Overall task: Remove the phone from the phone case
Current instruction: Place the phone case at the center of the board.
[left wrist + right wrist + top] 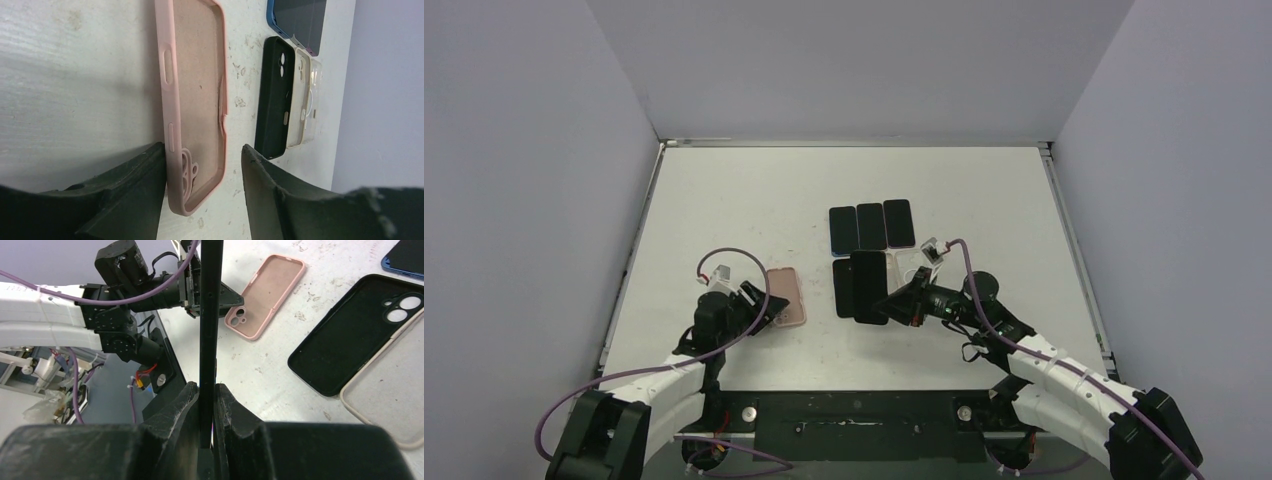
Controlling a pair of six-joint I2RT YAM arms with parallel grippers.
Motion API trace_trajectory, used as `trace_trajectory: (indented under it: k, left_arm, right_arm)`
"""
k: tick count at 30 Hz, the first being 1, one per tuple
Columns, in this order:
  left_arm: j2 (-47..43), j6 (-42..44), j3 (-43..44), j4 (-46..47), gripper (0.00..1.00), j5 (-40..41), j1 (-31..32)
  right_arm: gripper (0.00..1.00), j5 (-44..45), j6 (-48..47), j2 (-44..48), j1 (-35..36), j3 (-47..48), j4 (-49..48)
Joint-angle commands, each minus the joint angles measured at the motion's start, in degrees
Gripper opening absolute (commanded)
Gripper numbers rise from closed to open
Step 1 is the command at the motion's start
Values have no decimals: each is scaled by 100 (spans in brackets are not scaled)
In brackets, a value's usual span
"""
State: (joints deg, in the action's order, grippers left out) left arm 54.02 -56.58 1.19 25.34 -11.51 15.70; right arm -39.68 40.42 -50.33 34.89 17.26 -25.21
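An empty pink phone case (786, 297) (196, 95) (265, 295) lies open side up on the white table. My left gripper (759, 305) (202, 147) is open around the case's camera end. Its left finger (145, 170) is against the case's side and its right finger (260, 175) stands clear of it. My right gripper (894, 303) (207, 386) is shut on a black phone (870, 287) (209, 315). It holds the phone above the table, to the right of the pink case, and the right wrist view shows it edge-on.
An empty black case (842, 288) (274, 100) (345, 335) and a clear case (906, 265) (305, 100) (390, 395) lie mid-table. Three bare phones (871, 226) sit in a row behind them, and a blue one (295, 17) (405, 257) shows in both wrist views. The dark base rail (854, 425) runs along the near edge.
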Motion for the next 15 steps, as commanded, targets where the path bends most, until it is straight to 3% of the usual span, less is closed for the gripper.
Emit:
trace_trajectory:
  k: [1,9,15]
  left_arm:
    - [-52,182,214,-367,55,-203,-58]
    - [-547,806,1212,-2091,70,-371,-63]
    - [-853,1754,2331,-3454,79,-625,-59]
  right_arm:
    - [0,136,-449,23,-27,470,91]
    - [0,189,-1435,-90,-29,1047,1527]
    - [0,125,-2134,-332,-27,1422,2255]
